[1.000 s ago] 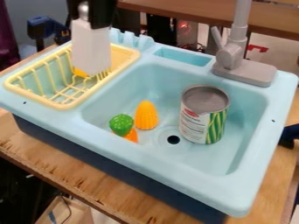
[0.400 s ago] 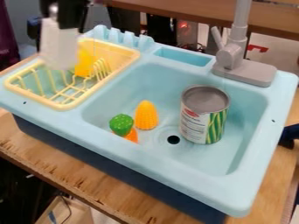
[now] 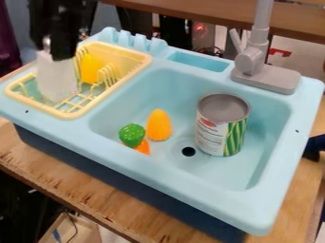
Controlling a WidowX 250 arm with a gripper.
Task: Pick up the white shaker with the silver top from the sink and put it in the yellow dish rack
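The gripper (image 3: 58, 95) hangs from the upper left, holding a white object down inside the left part of the yellow dish rack (image 3: 77, 115). Just to its right, a yellow object (image 3: 90, 69) rests in the rack beside the wire prongs. In the basin of the light blue sink (image 3: 190, 178), a yellow corn cob (image 3: 159, 126) stands left of the drain. Against its lower left is a green-topped piece (image 3: 132, 135) with an orange part (image 3: 143, 146) beneath. A metal can (image 3: 221, 124) with a green-striped label stands upright on the right.
A grey faucet (image 3: 257, 59) rises from the sink's back right edge. The sink sits on a wooden table (image 3: 82, 185). Raised light blue slots (image 3: 130, 42) line the back edge, beside a shallow recess (image 3: 199, 61). A wooden shelf (image 3: 209, 14) runs behind.
The gripper has moved left and then lower over the rack, away from the yellow object, which now shows more fully. The basin's contents have not moved.
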